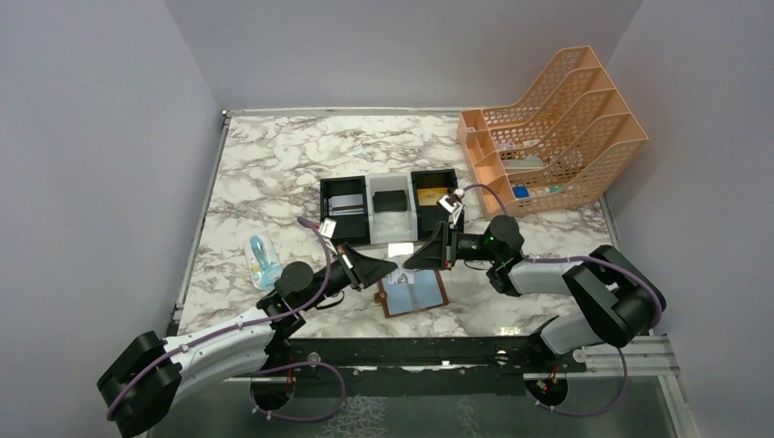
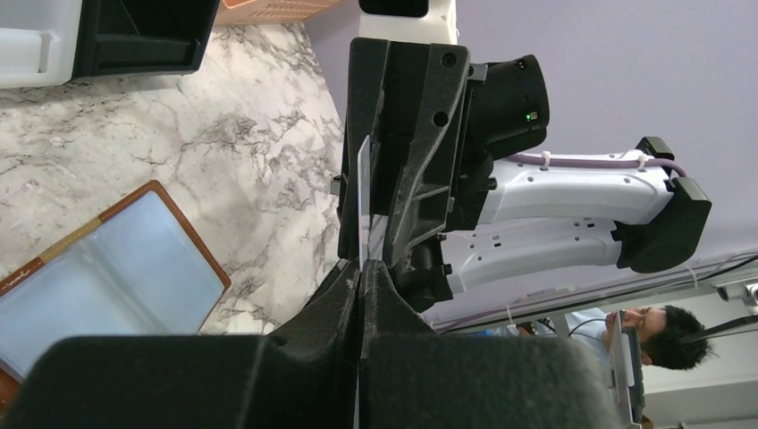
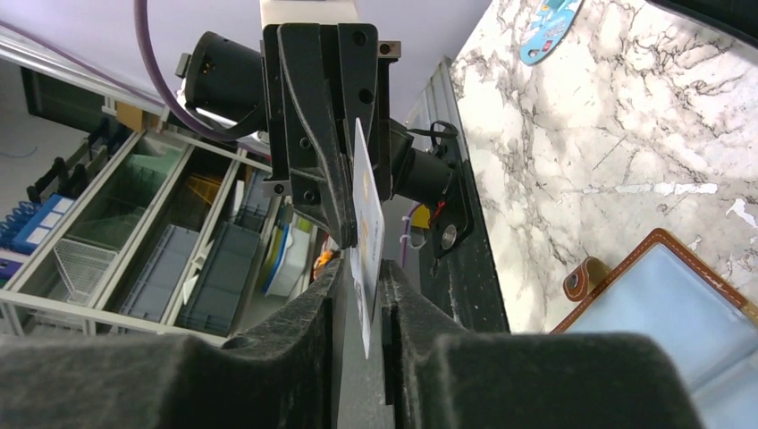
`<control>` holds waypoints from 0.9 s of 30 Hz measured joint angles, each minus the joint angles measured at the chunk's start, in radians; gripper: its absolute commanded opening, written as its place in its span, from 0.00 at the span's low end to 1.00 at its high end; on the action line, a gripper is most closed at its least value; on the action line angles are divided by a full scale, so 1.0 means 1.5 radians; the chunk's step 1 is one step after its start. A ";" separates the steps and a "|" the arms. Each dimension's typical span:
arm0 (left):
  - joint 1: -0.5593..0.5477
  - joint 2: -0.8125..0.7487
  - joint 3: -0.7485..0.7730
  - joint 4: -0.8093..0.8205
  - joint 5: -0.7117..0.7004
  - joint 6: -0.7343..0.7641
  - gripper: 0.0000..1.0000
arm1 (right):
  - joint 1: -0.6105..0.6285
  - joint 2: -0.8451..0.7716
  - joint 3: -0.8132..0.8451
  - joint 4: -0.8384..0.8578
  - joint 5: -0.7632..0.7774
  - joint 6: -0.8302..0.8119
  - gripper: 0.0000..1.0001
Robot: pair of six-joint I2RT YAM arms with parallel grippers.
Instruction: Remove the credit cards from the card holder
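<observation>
Credit card [image 3: 366, 206] is thin, stiff and slippery, best pinched on its flat sides; left gripper [image 2: 360, 277] squeezes it, right gripper [image 3: 365, 281] nearly closed, hold unclear

Card holder [image 1: 413, 294]: brown leather bifold, open flat on the tabletop [image 1: 274, 173], pale blue pockets up, snap tab out at one side. Pale credit card [image 1: 400, 249]: on edge in the air just beyond the holder, clamped in the left pincer [image 1: 392, 267], its other end between the fingers of the right pincer [image 1: 409, 259]. Grey card [image 1: 345, 203] and gold-tan card [image 1: 432, 195]: flat in the outer compartments of the tray [image 1: 372, 224].
</observation>
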 measured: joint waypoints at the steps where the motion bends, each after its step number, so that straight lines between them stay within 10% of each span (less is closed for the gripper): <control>1: 0.000 0.000 0.000 0.003 0.000 0.000 0.00 | 0.000 0.001 0.000 0.004 0.000 0.005 0.14; 8: 0.000 0.000 -0.005 0.015 0.002 -0.003 0.07 | 0.000 0.006 0.001 0.017 0.000 0.024 0.01; 14: 0.000 -0.013 -0.007 0.002 0.002 0.006 0.96 | 0.000 -0.032 0.002 -0.053 0.022 -0.021 0.01; 27: 0.000 -0.124 0.205 -0.494 -0.140 0.147 0.99 | -0.001 -0.190 0.042 -0.398 0.194 -0.232 0.01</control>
